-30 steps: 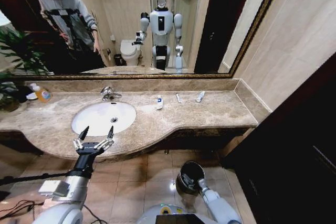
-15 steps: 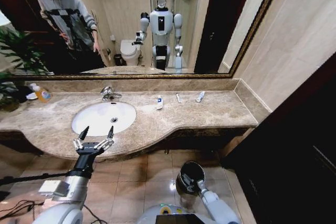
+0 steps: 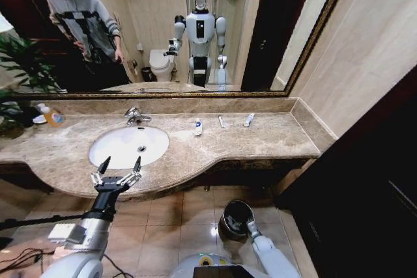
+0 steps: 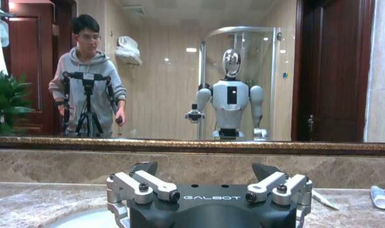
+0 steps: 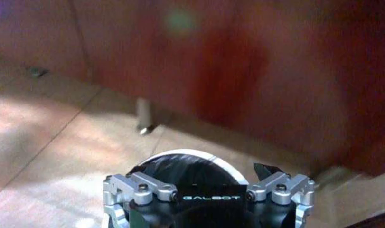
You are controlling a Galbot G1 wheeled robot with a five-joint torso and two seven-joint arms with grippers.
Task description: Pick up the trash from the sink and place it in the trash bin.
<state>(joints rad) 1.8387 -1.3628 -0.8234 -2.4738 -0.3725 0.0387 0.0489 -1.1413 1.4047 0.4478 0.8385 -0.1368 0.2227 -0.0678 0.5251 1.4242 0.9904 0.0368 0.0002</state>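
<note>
The left pincer (image 3: 119,172) hangs released at lower left of the head view, before the white sink (image 3: 104,153), poised to reach. The right pincer (image 5: 205,175), released, sits over the trash bin (image 3: 232,211) at bottom centre. Three small tubes (image 3: 197,126) lie mid-frame on the marble tabletop (image 3: 273,138).

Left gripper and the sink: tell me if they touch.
Apart. In the head view the left gripper, jaws open, hangs at the marble counter's front edge, with its tips in front of the near rim of the white sink.
</note>
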